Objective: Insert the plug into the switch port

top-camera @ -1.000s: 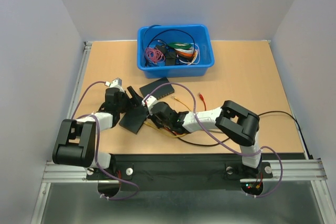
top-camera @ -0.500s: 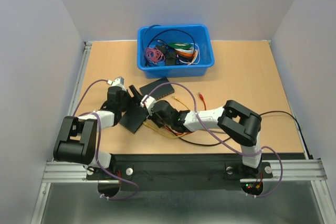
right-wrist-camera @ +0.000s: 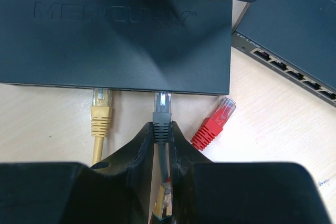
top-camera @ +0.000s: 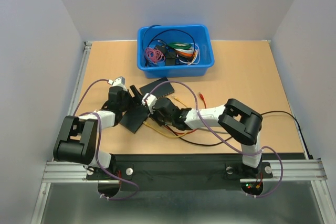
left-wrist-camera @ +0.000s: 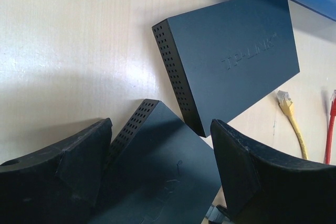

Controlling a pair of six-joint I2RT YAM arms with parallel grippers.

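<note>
Gray boot, clear tip: the plug (right-wrist-camera: 163, 103) is sitting in the right gripper (right-wrist-camera: 161, 132), whose fingers are pinching narrow on the boot. The tip is touching the front edge of the Mercury switch (right-wrist-camera: 121, 35); can't tell how far it's going into the port. A yellow plug (right-wrist-camera: 101, 111) is sitting at the same edge just to its left. A red plug (right-wrist-camera: 215, 123) is lying loose on the table (right-wrist-camera: 47, 108) just to its right, angling toward the switch. The left gripper (left-wrist-camera: 160, 129) is spreading wide, with its fingers (left-wrist-camera: 68, 166) straddling a vented corner of that same switch; can't tell if they're pressing on it. The TP-Link switch (left-wrist-camera: 236, 56) is lying flat just beyond, apart from the fingers, its port row showing in the right wrist view. From above, both grippers are meeting mid-table at the Mercury switch. A blue bin (top-camera: 205, 69) of cables is sitting at the far edge, well apart.
</note>
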